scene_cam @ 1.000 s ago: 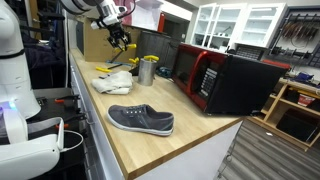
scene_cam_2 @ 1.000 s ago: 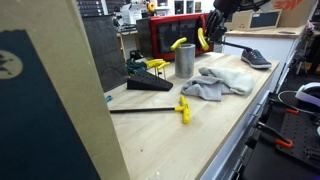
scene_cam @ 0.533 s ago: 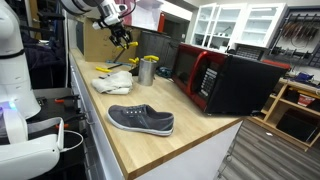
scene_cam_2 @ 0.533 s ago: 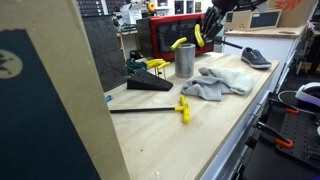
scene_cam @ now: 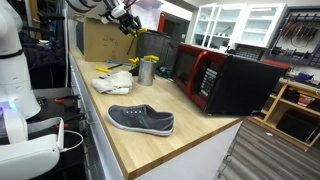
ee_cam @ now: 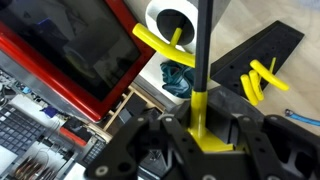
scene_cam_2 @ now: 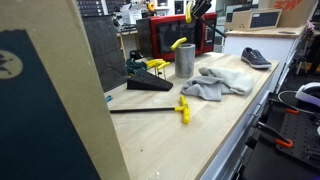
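My gripper (ee_cam: 200,135) is shut on the yellow handle (ee_cam: 200,108) of a tool whose black shaft (ee_cam: 203,40) points away from the wrist camera. It hangs high over the bench in both exterior views, gripper (scene_cam: 128,20) and gripper (scene_cam_2: 193,10). Below it stands a metal cup (ee_cam: 172,18), the same cup (scene_cam: 147,69) and cup (scene_cam_2: 185,60), with another yellow tool (ee_cam: 158,42) leaning in it. The gripper is well clear above the cup.
A red and black microwave (scene_cam: 215,78) stands beside the cup. A pale cloth (scene_cam_2: 222,80), a grey shoe (scene_cam: 141,119), a black wedge rack (scene_cam_2: 150,83) and a second yellow-handled tool (scene_cam_2: 183,109) lie on the wooden bench. A cardboard box (scene_cam: 100,40) stands behind.
The gripper has risen with the yellow-handled tool, from just above the cup to well higher. Nothing on the bench has moved.
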Controlling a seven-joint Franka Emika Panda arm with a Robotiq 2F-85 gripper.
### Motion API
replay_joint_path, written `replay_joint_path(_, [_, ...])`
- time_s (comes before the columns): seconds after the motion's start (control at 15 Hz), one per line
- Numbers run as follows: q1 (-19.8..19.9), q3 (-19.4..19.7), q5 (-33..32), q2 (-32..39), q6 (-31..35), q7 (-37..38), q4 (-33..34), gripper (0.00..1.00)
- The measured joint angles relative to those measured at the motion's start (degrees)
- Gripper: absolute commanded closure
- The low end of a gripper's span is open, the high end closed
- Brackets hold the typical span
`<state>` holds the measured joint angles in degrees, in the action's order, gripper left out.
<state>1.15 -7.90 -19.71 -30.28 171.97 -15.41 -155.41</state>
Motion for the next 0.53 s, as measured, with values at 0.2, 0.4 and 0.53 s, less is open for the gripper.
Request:
replay_joint_path(0.2, [4.5,-2.9,0.0,1.7,4.1,1.9,1.4,0.95])
replay_joint_path(0.4, [10.5,-7.3,0.0,4.0,8.4,4.3,2.5,0.95])
replay_joint_path(0.53, [14.7,-10.7,0.0,5.8,10.6,5.9,3.3,0.95])
